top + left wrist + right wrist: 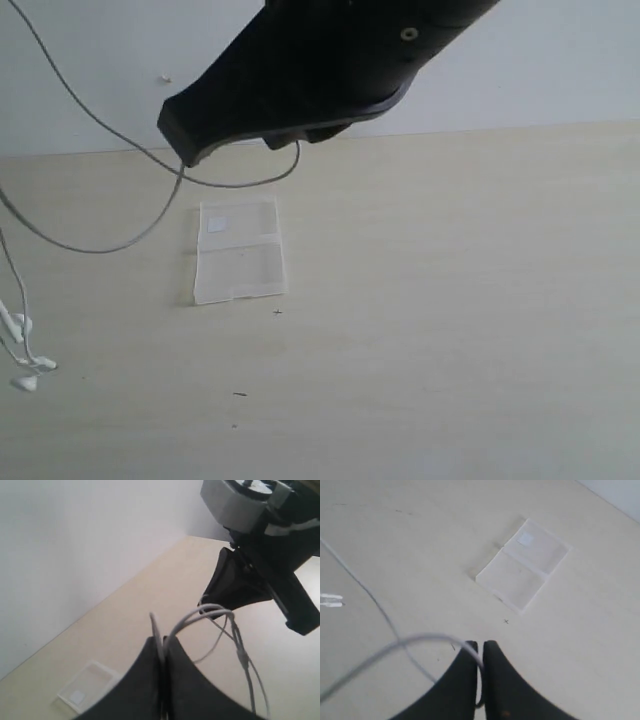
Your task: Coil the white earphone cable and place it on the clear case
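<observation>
I'd call this the coiling step, not the placing. My left gripper [162,644] has its fingers pressed together with the cable [425,636] pinched between them. The right gripper [481,649] is clamped on a strand too. Both are up in the air, with slack loops hanging between them above the table [450,330].

The cable is thin and white, and it's draped rather than wound. One long sag swings off to the left, and the earbuds [25,350] dangle low at that edge, well apart from the case [240,262]. The case lies flat and bare on the table below the right arm, clear, with a small white label and a seam across it.

Next I reckon I need to gather that trailing length into the bundle. Then I can lower it squarely onto the case without nudging it.
</observation>
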Robot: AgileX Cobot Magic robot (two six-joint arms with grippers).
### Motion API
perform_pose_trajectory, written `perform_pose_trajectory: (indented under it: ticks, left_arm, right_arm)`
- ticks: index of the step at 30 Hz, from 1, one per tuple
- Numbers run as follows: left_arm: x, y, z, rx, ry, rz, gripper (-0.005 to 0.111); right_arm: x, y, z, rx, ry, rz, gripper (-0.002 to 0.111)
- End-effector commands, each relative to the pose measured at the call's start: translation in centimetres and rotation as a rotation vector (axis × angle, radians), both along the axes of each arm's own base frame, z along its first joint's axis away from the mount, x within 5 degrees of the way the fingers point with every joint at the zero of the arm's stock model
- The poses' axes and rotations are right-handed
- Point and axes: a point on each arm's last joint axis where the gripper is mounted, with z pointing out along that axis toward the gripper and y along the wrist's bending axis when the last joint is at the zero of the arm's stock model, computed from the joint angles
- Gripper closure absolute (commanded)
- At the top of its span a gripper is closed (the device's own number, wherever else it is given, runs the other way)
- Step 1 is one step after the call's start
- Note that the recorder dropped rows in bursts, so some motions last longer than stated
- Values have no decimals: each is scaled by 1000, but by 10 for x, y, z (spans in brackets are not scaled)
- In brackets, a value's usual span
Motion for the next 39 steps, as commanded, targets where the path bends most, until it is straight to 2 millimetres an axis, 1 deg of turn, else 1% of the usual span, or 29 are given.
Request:
perform_pose_trajectory:
  ticks: [1,2,3,5,7,9,10,12,13,14,16,19,22,25,26,29,32,39]
  left_arm:
    - [-3,0,11,-14,-39,6,107]
    - [-4,0,12,-15,-43,6,107]
    - [-4,0,14,-17,-47,6,107]
    - [-5,0,14,-20,-43,5,107]
    - [-5,0,13,-20,-34,1,107]
    - [-5,0,12,-12,-27,3,107]
    - [-5,0,12,-10,-27,4,107]
    - [-5,0,12,-10,-27,4,107]
    - [-4,0,13,-12,-29,8,107]
    - [-4,0,13,-13,-32,10,107]
    - [-4,1,13,-15,-34,14,107]
    - [-4,1,13,-14,-36,16,107]
    - [-3,1,13,-7,-37,18,107]
    - [-3,2,12,14,-35,29,107]
    - [-3,3,11,22,-36,31,107]
    - [-2,4,11,33,-38,39,107]
    - [-1,4,11,38,-40,48,107]
    - [0,5,11,39,-49,63,107]
  right_arm:
    - [-6,2,1,15,17,71,71]
    - [-6,1,0,7,23,70,60]
    - [-6,1,0,4,25,69,54]
    - [-7,-1,-2,-16,42,64,45]
    - [-8,-4,-2,-48,48,58,44]
    - [-8,-11,-4,-123,52,42,44]
    - [-10,-14,-7,-166,78,37,44]
    - [-12,-16,-9,-196,108,46,43]
    - [-13,-15,-10,-197,121,55,41]
    - [-14,-14,-11,-194,131,69,35]
    - [-16,-11,-13,-184,165,92,30]
    - [-20,-4,-21,-180,239,132,29]
    - [-24,6,-28,-157,312,212,29]
    - [-31,14,-31,-120,378,307,29]
    - [-32,15,-30,-109,375,329,29]
    - [-35,16,-23,-62,333,396,30]
    - [-42,13,-11,-11,280,487,30]
    - [-48,3,11,68,177,502,30]
